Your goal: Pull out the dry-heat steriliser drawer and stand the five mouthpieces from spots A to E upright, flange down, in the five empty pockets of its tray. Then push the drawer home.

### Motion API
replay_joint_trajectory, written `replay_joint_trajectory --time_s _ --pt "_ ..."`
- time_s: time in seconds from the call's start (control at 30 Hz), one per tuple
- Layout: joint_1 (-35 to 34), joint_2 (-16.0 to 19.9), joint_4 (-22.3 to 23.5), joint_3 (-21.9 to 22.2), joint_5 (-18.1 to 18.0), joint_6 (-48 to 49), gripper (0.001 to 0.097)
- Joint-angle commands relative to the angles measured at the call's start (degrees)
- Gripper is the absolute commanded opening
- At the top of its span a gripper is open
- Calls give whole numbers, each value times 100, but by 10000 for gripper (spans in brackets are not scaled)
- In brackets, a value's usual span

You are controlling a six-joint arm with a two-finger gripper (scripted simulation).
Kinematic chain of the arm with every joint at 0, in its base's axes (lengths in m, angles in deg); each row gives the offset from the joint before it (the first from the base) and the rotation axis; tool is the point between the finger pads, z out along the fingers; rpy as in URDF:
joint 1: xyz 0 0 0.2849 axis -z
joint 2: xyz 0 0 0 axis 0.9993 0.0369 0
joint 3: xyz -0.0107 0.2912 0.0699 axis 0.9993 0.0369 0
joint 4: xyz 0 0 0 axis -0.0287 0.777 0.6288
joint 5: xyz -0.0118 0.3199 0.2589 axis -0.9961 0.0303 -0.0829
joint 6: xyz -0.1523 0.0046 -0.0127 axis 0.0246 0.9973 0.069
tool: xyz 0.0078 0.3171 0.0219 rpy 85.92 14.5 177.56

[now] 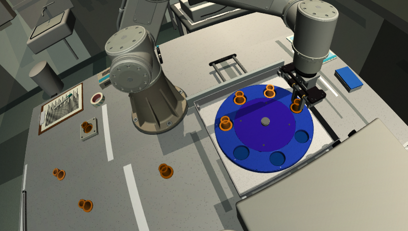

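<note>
An orange mouthpiece stands upright in a pocket at the right rim of the round blue tray. The tray lies in the pulled-out drawer. Three more mouthpieces stand in pockets at the tray's far and left rim. Three pockets along the near rim are empty. On the table to the left stand several more mouthpieces upright, one on a small grey block. My gripper points down over the right-rim mouthpiece and grips it.
Behind the drawer lies a black-handled frame on the table. The arm's base stands left of the drawer. A large beige cabinet top covers the near right. A blue box, clipboard and tape roll lie around.
</note>
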Motion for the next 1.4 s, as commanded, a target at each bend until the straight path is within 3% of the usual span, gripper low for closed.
replay_joint_trajectory --time_s 0.0,0.23,0.7,1.03,1.37 --pt "0 -4 -1 -4 0 0 335" --pt "0 -4 -1 -4 0 0 475" --pt "0 -8 -1 -6 -6 0 475" --pt "0 -190 -1 -114 -296 0 475" --pt "0 -195 -1 -117 -308 0 475"
